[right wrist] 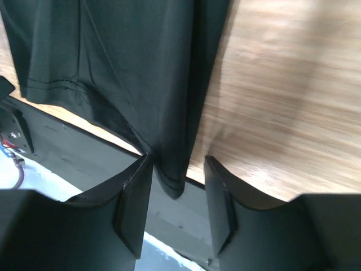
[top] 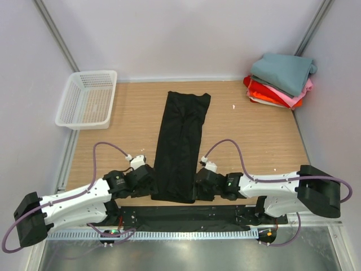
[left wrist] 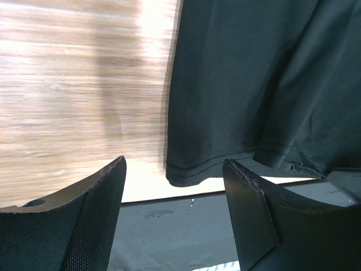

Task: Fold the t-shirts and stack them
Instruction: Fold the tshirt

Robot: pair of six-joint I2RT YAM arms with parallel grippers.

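Note:
The plain black t-shirt (top: pixel 180 147) lies on the wooden table as a long narrow strip, its hem at the near edge. My left gripper (top: pixel 151 183) is open at the near left corner; in the left wrist view (left wrist: pixel 175 164) the hem corner (left wrist: pixel 197 169) lies between the spread fingers. My right gripper (top: pixel 198 183) is open at the near right corner; its fingers (right wrist: pixel 177 160) straddle the hanging cloth corner (right wrist: pixel 172 180). The folded shirts are stacked at the far right: teal-grey (top: pixel 282 70) on top, then pink (top: pixel 299 97), red-orange (top: pixel 265 90) and white (top: pixel 260 102).
A white plastic mesh basket (top: pixel 87 99) sits at the far left, partly over the table's edge. A black strip (top: pixel 186 217) runs along the near table edge under both grippers. Walls close in the left, back and right sides.

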